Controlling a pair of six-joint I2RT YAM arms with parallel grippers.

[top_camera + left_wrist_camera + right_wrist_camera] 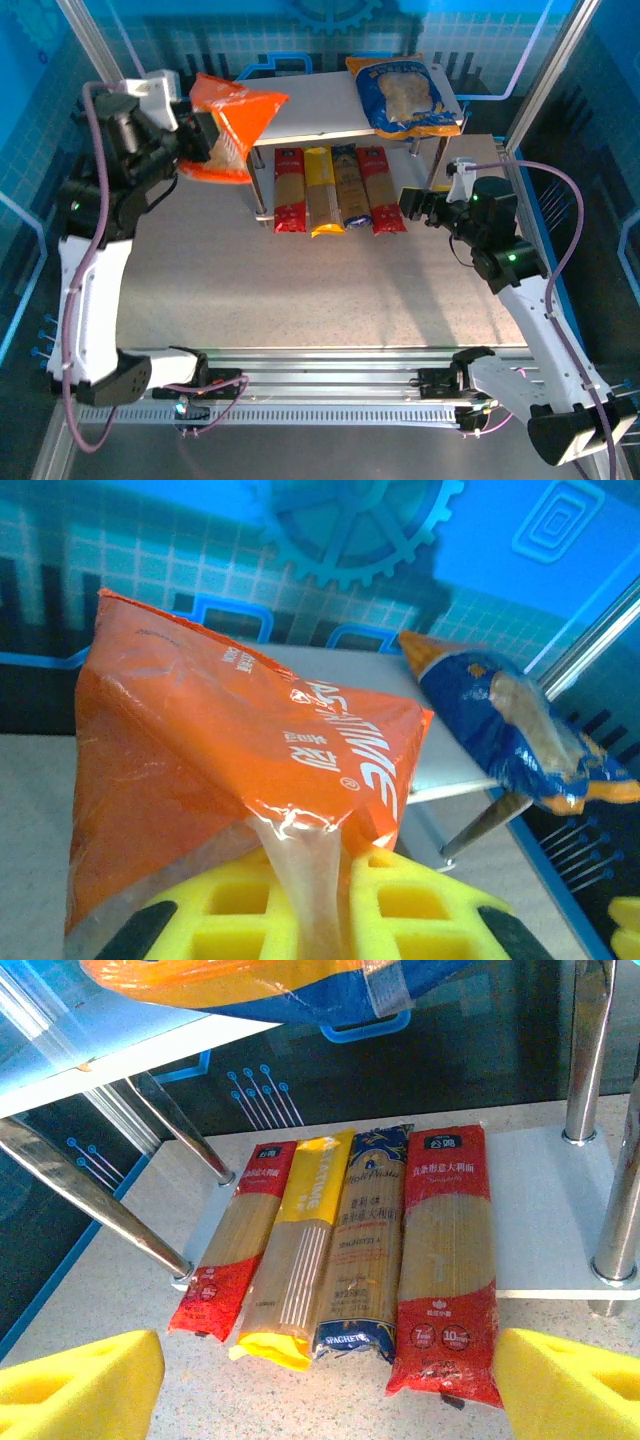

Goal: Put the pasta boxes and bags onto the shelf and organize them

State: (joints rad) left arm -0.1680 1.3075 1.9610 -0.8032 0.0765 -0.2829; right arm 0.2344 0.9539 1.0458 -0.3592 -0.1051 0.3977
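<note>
The left gripper (pixel 205 135) is clamped on the wide, soft orange plastic pasta bag (pixel 220 770). Its yellow foam pads (pixel 420 905) pinch the bag's clear sealed end, and the rest of the bag rises ahead of the fingers, off the speckled grey table (pixel 330 290). Ahead of this gripper and to its right is the two-tier shelf of flat white-grey boards on thin round metal legs (pixel 320 105). The bag's far corner reaches the left end of the top board, though whether it touches cannot be told. Further right on that top board lies the wide blue and orange pasta bag with a clear window of short beige pasta (pixel 405 95), its edge hanging over the board's right end. On the lower board the four long narrow spaghetti packs lie flat side by side, touching: a red one (pixel 235 1250), a yellow one (pixel 300 1250), a dark blue one (pixel 365 1250) and a second red one (pixel 445 1260). Their near ends stick out past the board's front edge toward the right gripper (pixel 410 207). That gripper hovers well above the table just in front of the packs and right of them, under the blue bag, with its jaws spread wide and nothing between its yellow pads (pixel 85 1380).
</note>
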